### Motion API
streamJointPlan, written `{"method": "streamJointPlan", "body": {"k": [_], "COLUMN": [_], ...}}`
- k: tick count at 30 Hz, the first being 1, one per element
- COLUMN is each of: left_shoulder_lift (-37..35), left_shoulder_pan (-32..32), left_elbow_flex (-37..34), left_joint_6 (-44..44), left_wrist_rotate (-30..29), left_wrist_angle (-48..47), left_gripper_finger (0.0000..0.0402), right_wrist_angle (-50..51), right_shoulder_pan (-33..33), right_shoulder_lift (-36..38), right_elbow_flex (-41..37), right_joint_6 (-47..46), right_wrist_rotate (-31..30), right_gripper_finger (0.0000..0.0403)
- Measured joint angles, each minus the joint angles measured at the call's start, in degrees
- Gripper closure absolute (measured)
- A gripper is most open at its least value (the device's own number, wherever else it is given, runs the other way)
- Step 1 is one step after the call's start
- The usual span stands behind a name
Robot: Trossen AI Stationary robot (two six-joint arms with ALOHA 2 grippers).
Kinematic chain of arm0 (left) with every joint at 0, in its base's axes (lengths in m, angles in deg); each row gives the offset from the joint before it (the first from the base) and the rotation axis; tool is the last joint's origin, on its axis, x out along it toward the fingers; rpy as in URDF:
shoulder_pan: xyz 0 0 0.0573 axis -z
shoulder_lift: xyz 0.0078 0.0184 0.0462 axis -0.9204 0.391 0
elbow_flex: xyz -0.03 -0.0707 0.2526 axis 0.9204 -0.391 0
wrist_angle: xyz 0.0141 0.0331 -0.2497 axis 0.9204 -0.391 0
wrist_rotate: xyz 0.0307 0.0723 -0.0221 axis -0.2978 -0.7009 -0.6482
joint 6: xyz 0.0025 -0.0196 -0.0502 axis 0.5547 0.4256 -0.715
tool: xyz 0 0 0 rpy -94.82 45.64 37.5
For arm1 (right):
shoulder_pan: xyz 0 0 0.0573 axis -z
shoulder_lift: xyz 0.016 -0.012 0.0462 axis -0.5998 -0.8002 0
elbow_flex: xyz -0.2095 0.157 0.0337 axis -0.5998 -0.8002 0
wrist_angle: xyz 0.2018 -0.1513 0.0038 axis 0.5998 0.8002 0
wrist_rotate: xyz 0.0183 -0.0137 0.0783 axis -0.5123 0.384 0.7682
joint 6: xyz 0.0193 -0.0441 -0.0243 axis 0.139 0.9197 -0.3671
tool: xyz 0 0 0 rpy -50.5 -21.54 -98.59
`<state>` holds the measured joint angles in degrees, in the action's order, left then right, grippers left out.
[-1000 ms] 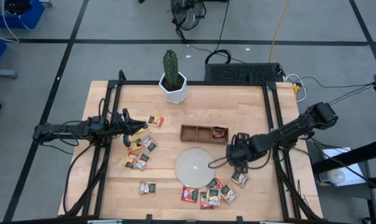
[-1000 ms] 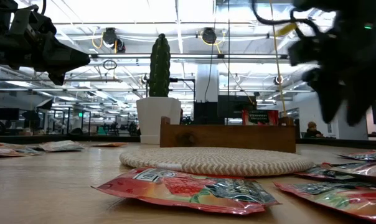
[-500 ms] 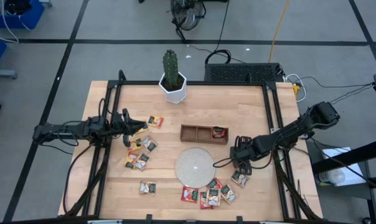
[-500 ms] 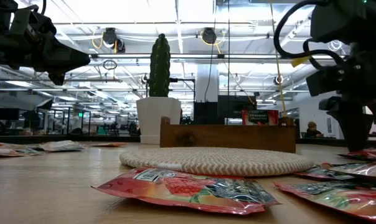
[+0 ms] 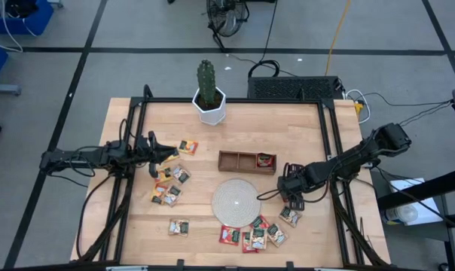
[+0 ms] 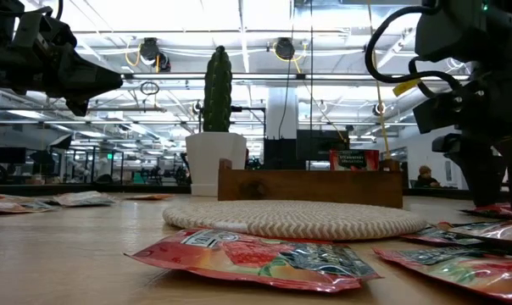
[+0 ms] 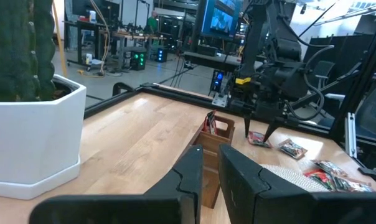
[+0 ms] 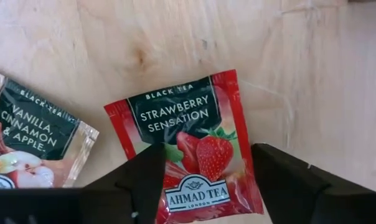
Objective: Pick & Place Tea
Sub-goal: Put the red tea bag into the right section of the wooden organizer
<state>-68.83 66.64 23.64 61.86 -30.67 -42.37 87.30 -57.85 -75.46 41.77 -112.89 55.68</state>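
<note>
The tea sachets lie flat on the wooden table in loose groups: a left group (image 5: 169, 184), a near group (image 5: 251, 233), and one red sachet standing in the wooden tray (image 5: 266, 159). My right gripper (image 5: 291, 196) is open and points down over a red strawberry sachet (image 8: 188, 137), one finger on each side of it. A dark vanilla sachet (image 8: 32, 140) lies beside that one. My left gripper (image 5: 167, 154) waits shut above the table's left side, by the left group. My right gripper comes from above, pointing down, and its open fingers (image 8: 144, 177) stand on either side of the red strawberry sachet's lower half (image 8: 203, 177), which lies flat on the table. Whether the fingertips touch the sachet or the table, I cannot tell.
The brown three-compartment tray (image 5: 235, 160) sits mid-table, with the round woven disc (image 5: 235, 199) just in front of it. A cactus in a white pot (image 5: 210, 105) stands at the far edge. Black frame rails (image 5: 334, 150) run along both sides.
My right gripper has moved a little toward the table's near edge and come down from above the table until its fingers are low over the red strawberry sachet. In the last half second it has hardly moved.
</note>
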Motion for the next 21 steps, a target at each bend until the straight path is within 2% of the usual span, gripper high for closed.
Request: {"method": "streamJointPlan", "body": {"k": [21], "left_shoulder_lift": [0.0], "left_shoulder_pan": [0.0], "left_elbow_flex": [0.0], "left_joint_6": [-0.01], "left_wrist_rotate": [0.0], "left_wrist_angle": [0.0], "left_gripper_finger": [0.035], "right_wrist_angle": [-0.13], "right_shoulder_pan": [3.86], "right_shoulder_lift": [-0.04], "right_elbow_flex": [-0.09], "right_joint_6": [6.23], "right_wrist_rotate": [1.45], "right_gripper_finger": [0.0396]}}
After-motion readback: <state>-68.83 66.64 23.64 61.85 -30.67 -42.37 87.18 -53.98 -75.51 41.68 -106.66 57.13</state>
